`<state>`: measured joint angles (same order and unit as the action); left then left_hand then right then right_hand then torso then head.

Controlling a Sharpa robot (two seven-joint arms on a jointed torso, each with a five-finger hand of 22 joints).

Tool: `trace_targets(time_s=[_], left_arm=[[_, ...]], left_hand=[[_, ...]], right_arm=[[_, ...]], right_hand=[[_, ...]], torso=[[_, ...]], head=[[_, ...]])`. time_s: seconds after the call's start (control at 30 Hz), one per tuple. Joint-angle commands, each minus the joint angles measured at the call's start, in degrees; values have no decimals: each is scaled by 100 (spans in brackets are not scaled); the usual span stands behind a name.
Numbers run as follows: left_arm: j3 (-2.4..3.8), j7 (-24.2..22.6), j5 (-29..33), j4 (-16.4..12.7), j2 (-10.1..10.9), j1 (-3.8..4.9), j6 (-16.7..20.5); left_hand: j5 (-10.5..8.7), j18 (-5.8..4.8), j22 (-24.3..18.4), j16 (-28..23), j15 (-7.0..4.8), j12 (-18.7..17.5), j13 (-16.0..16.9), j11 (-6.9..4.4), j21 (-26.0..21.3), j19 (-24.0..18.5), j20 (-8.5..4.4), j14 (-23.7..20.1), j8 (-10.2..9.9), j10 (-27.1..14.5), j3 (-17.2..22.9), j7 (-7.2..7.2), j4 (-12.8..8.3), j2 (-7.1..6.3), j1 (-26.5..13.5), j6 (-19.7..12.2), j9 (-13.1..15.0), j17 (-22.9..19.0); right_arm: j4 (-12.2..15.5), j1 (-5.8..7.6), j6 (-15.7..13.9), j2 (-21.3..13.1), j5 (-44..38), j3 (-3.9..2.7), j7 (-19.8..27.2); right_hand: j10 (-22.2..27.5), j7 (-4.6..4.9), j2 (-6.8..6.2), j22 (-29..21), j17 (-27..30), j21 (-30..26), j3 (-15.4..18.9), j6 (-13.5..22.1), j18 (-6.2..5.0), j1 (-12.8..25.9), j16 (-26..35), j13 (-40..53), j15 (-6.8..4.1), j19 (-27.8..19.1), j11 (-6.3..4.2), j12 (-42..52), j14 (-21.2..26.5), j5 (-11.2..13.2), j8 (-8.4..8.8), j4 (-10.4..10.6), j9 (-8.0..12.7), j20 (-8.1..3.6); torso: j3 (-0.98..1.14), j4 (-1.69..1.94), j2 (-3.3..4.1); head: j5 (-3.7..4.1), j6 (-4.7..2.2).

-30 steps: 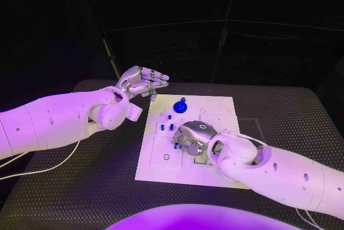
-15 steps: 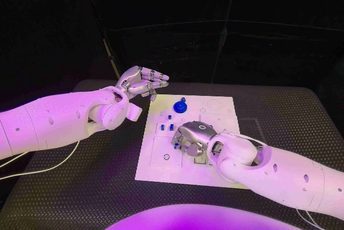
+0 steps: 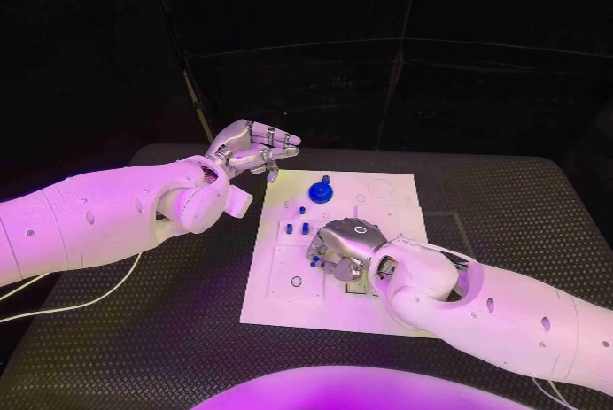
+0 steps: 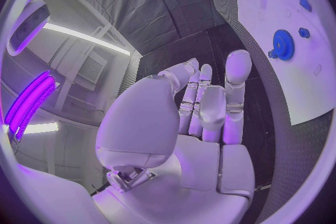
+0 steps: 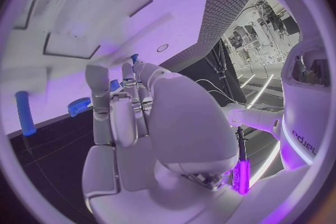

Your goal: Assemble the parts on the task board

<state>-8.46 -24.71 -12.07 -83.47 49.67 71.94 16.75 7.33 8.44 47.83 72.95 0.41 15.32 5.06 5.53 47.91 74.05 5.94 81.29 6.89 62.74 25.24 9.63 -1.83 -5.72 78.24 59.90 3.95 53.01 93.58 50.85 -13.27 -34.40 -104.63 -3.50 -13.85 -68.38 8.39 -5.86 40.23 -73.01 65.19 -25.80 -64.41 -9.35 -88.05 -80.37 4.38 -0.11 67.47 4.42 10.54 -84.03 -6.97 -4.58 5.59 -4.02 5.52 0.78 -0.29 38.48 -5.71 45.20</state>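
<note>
My right hand (image 3: 347, 248) curls over the flat white board (image 3: 283, 290), perhaps pinching something; I cannot tell. Beyond it sits a toothed blue gear (image 3: 320, 192). My left hand (image 3: 253, 147) hovers, fingers loosely curled, empty.

— Any way in to the task board (image 3: 390, 313)?
— The right hand (image 3: 345, 249) covers its middle. The blue gear (image 3: 318, 192) stands at the far end; the left hand (image 3: 254, 148) hangs beyond the far-left corner.
— And the near edge?
— Bare.

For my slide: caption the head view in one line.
Right hand works over the board near small blue parts; left hand hovers off its far corner, beside the blue gear.
</note>
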Motion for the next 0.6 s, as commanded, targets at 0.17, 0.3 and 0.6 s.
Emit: trace_targets(time_s=[0.17, 0.3, 0.6], left_arm=[[4, -14, 25, 3, -6, 9, -73], [4, -11, 25, 7, -9, 8, -74], [4, -7, 25, 17, -23, 8, -75]], left_hand=[[-19, 79, -8, -26, 0, 31, 1, -1, -17, -43, 9, -37, -14, -44, 4, 18, -4, 7, -45, -34, -7, -2], [-19, 81, -14, -27, 2, 30, 0, 0, -25, -47, 10, -39, -13, -54, 4, 18, -5, 6, -47, -33, -7, -5], [-19, 80, -12, -27, 4, 29, -3, 4, -25, -48, 12, -41, -12, -74, 3, 19, -7, 4, -51, -34, -7, -7]], right_arm=[[17, 4, -97, -7, -235, -1, -101], [20, 4, -97, -7, -256, -1, -105], [-5, 3, 118, 23, -181, 0, -8]], right_hand=[[-42, 13, 2, 5, 0, 30, -22, -40, 54, 76, -16, 4, -33, -27, -16, -33, -268, -21, -21, -7, -5, -1], [-49, 9, 2, 17, 1, 36, -24, -50, 56, 89, -16, 6, -35, -22, -19, -30, -268, -21, -24, -14, -7, -2], [-53, 4, -39, -2, -5, 25, 7, -55, 53, 190, -21, 7, -38, -31, -23, -37, -270, -28, -17, -24, -6, -3]], torso=[[1, -2, 2], [-1, 1, 3], [-1, 4, 3]], head=[[3, -4], [5, -4], [8, 1]])
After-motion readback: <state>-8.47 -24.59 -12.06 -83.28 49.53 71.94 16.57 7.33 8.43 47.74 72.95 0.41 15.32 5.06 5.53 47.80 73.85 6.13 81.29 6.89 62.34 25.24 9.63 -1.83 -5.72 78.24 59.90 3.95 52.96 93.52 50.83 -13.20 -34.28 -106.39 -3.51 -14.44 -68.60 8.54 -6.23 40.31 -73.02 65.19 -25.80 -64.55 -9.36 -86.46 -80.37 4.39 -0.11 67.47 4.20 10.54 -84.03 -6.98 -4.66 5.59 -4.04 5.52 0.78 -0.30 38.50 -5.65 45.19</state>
